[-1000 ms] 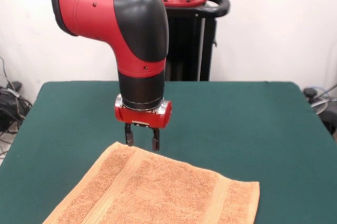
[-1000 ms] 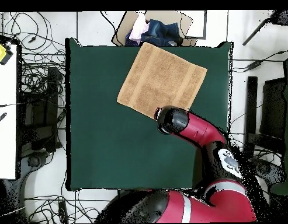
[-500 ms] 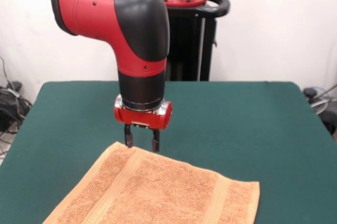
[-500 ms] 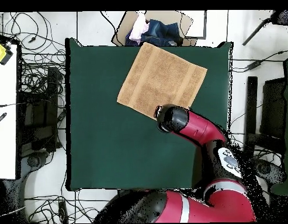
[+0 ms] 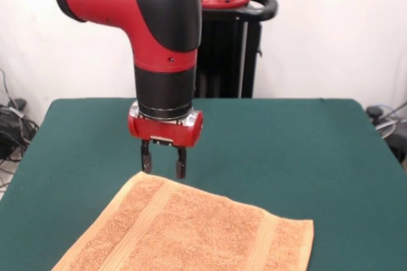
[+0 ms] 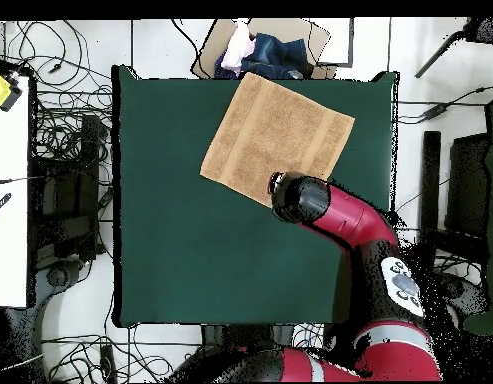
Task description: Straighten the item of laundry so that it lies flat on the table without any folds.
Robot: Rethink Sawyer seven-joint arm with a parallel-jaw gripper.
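The green surface [image 5: 305, 150] carries the towel [image 5: 191, 233] spread near one edge, at a slant but seemingly without folds, so the straightening looks close to finished. The arm [image 5: 159, 35] holds the hand [image 5: 163, 166] just above the towel's far edge, fingers apart with nothing between them. The next move is probably to lift clear or smooth a corner. A box of clothes [image 6: 260, 50] sits off the surface; nothing obstructs.

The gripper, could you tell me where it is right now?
In the front view, the gripper hangs open just above the towel at its far edge, left of centre.
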